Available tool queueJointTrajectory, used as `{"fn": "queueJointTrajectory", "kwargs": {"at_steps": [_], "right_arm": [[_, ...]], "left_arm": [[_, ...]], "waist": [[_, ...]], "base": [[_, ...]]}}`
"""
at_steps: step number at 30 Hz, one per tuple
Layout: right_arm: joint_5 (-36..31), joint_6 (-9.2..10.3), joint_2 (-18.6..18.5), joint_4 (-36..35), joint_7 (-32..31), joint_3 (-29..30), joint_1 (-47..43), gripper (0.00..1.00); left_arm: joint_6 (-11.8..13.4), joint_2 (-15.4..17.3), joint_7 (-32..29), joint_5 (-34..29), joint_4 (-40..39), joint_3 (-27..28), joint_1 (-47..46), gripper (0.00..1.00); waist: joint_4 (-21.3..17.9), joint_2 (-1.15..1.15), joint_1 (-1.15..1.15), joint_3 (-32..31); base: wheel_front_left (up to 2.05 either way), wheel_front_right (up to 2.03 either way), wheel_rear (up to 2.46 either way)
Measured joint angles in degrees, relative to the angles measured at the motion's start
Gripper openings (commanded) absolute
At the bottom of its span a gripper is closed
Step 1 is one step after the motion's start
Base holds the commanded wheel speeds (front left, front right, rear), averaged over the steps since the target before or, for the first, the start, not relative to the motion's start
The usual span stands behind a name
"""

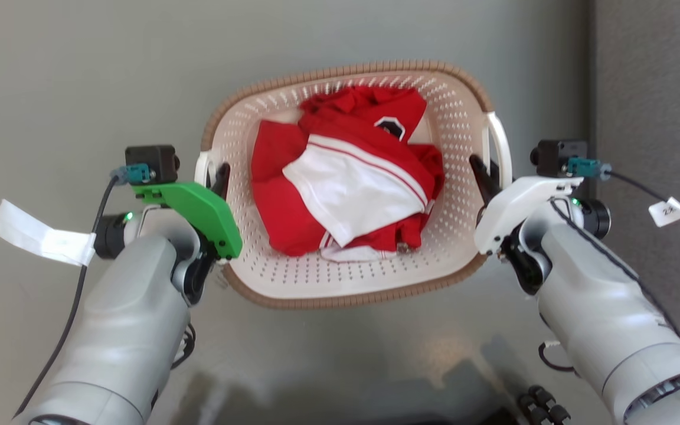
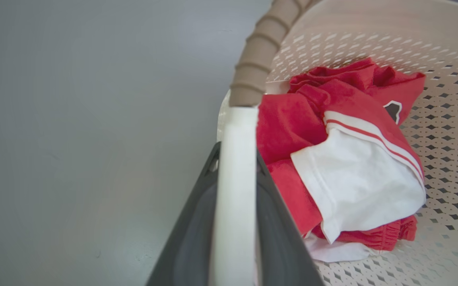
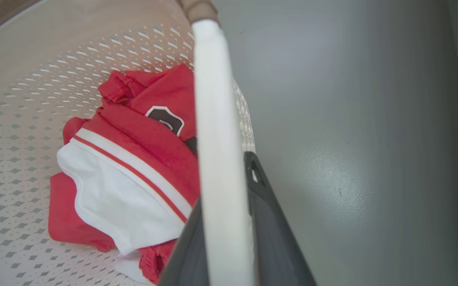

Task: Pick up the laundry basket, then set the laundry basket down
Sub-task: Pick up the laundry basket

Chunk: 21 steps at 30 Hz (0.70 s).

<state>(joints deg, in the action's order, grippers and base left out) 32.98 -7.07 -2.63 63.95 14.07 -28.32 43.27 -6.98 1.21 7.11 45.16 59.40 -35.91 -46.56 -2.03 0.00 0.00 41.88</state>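
Against the grey floor [image 1: 80,71] the basket [image 1: 340,298], carrying red-and-white clothes [image 1: 346,189], is being held at both sides, the left gripper [image 1: 220,177] pinching its left handle [image 2: 235,178] and the right gripper [image 1: 481,171] its right handle [image 3: 217,159], and uneven lifting could, I judge, be tilting it until a handle slips free.

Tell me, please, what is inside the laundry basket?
A crumpled red-and-white garment lies inside the laundry basket; it covers the middle of the floor, so anything beneath cannot be seen.
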Motion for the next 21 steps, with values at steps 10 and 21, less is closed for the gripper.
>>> {"fn": "queueJointTrajectory", "kwargs": {"at_steps": [10,21], "right_arm": [[4.0,-0.05,0.4,1.3,-2.4,-3.9,-4.4,0.0],[6.5,-0.07,0.7,2.9,-6.4,-6.2,-7.6,0.0]], "left_arm": [[-0.1,-0.1,-3.7,3.4,2.1,-2.3,5.0,0.0],[-0.1,-0.2,-6.8,5.6,2.9,-4.0,8.9,0.0]], "waist": [[-1.0,0.0,0.0,-8.9],[-1.9,0.0,0.0,-17.1]], "base": [[0.0,0.0,0.0],[0.0,0.0,0.0]]}}
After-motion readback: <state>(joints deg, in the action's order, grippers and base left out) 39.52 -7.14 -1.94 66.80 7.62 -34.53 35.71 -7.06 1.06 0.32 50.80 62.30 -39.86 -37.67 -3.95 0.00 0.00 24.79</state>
